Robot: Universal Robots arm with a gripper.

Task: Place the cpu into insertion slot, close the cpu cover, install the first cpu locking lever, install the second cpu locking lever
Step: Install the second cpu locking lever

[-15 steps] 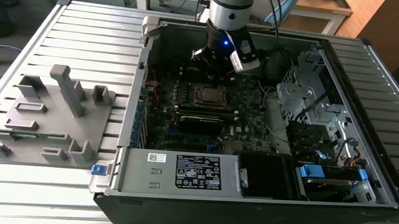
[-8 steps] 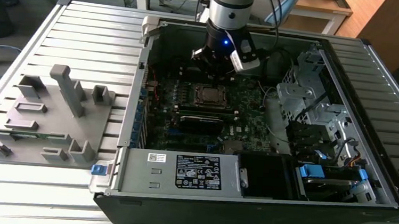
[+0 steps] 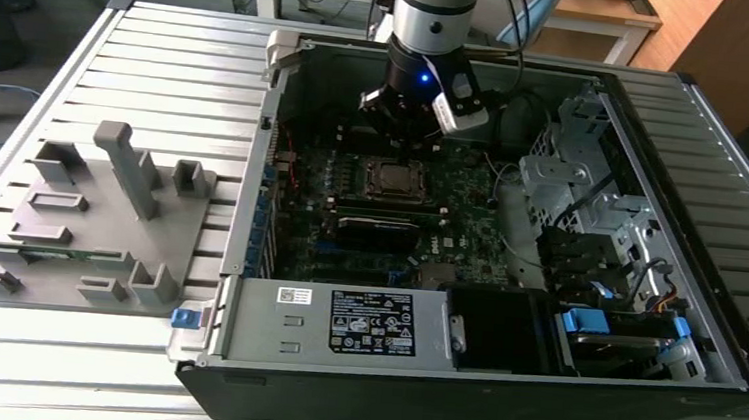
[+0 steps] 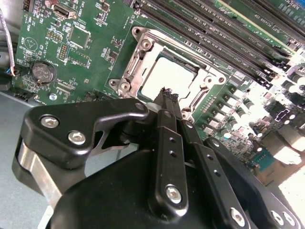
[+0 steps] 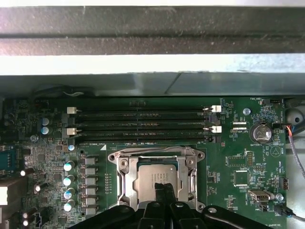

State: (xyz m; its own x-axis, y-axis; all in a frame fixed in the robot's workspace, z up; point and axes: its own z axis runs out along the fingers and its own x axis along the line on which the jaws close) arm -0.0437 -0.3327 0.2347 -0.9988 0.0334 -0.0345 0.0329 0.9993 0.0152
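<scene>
The cpu (image 5: 145, 183) lies flat in the insertion slot (image 3: 392, 179) on the green board, its silver-grey top showing. The cpu cover (image 5: 125, 183), a silver frame, lies down around it, as the second wrist view also shows for the cpu cover (image 4: 138, 62). My gripper (image 5: 162, 187) hangs just above the socket with its black fingers (image 4: 164, 114) pressed together and nothing between them. Its tips (image 4: 167, 93) sit over the near edge of the chip. In the exterior view the gripper (image 3: 407, 137) stands right behind the socket. I cannot tell the locking levers apart from the socket's metalwork.
Long black memory slots (image 5: 143, 121) run beside the socket, with the case wall (image 5: 143, 81) beyond them. A coin battery (image 5: 260, 133) sits on the board. The open case holds a power supply (image 3: 339, 323) and drive cage (image 3: 578, 176). A grey fixture (image 3: 93, 218) stands at the exterior view's left.
</scene>
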